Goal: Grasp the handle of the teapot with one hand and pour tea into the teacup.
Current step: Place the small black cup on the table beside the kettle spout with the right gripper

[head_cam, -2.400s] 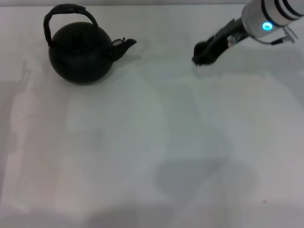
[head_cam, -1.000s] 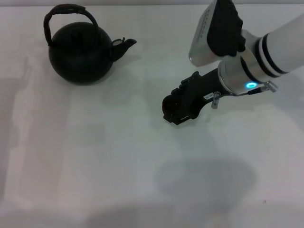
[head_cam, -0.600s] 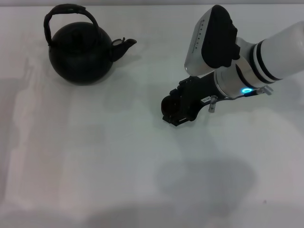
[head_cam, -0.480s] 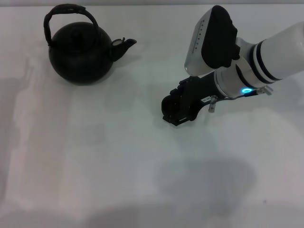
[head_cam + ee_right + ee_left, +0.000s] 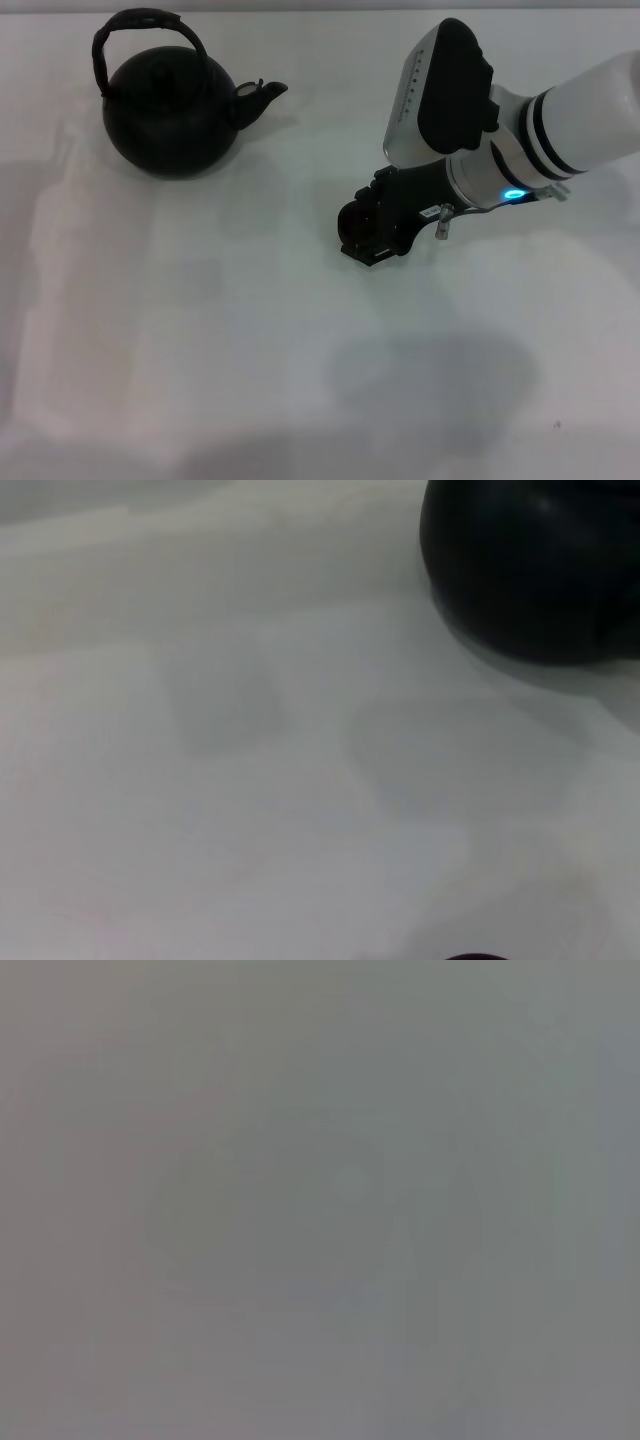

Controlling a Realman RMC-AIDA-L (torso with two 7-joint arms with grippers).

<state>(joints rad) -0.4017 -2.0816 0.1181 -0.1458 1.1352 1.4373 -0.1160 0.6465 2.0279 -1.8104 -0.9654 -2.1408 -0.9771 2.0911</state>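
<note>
The near part of the white table (image 5: 200,380) holds nothing of the task; only a faint shadow lies there. Further in, right of the middle, the right gripper (image 5: 365,232) hangs low over the table at the end of its white arm, pointing toward the near left. It shows a small dark round shape at its tip that may be the teacup, but black on black hides the outline, so whether the fingers are clenched on it, or on anything, cannot be told. The left gripper shows in no view, and its wrist camera gives only a blank grey field.

At the far left stands the teapot (image 5: 170,110), upright on the table, its spout aimed right toward the gripper's side and the handle (image 5: 145,25) arched over the lid. The right wrist view catches its round black body (image 5: 535,565) across bare table.

By this evidence the task is barely begun: the handle is ungrasped, the pot unlifted, nothing poured. The teapot lies well apart from the right gripper, to the far left of it.
</note>
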